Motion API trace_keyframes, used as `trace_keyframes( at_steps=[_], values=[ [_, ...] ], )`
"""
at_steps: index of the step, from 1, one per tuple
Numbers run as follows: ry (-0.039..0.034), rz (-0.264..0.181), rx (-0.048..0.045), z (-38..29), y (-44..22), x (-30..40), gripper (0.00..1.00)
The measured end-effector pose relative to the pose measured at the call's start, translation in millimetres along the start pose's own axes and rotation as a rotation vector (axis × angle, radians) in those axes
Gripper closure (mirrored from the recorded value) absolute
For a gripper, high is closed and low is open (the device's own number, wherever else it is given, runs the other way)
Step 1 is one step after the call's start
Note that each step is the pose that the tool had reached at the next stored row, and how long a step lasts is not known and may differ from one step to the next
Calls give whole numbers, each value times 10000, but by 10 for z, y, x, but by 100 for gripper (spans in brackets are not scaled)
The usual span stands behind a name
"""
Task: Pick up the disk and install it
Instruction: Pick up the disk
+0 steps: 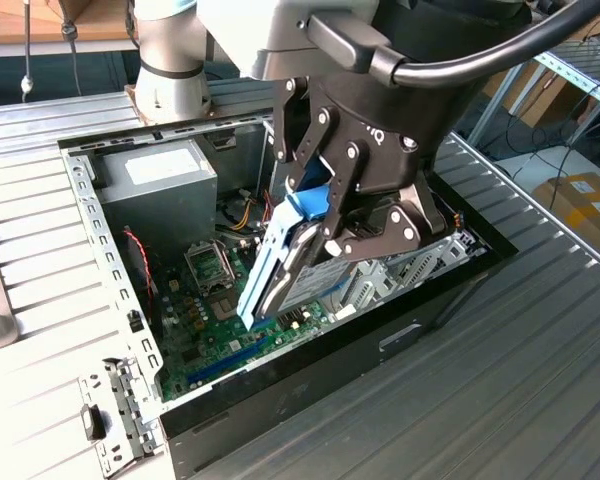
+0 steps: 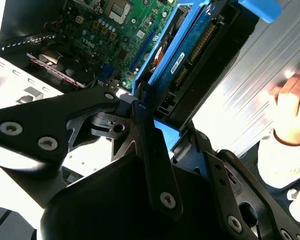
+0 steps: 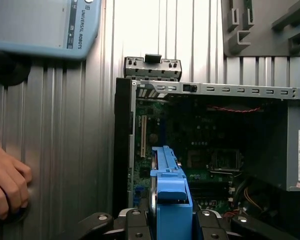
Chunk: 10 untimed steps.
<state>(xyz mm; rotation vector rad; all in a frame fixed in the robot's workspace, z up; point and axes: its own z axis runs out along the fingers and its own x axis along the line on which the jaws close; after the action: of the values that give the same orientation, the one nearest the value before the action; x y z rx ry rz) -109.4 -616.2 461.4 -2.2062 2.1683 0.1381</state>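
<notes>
Where the arm (image 1: 170, 60) hangs: over the open computer case (image 1: 320, 365), gripper (image 1: 325, 218) pointing down into it.
Gripper: clamped on the disk (image 1: 278, 268) by its blue rails.
Disk: on edge, tilted, lower end inside the case above the green motherboard (image 1: 215, 330).
Power-supply box (image 1: 155, 185): in a corner of the case.
Person's hand (image 3: 7, 185): outside the case, beside its black wall.
</notes>
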Motion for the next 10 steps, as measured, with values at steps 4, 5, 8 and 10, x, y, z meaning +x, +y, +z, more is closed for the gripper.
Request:
trace_keyframes(
  at_steps=[4,5,8,10],
  values=[
    [-1,0,0,0,-18,15,63],
    [0,0,0,0,-26,21,63],
    [0,0,0,-1,-43,35,63],
    [0,0,0,-1,-56,46,63]
  ],
)
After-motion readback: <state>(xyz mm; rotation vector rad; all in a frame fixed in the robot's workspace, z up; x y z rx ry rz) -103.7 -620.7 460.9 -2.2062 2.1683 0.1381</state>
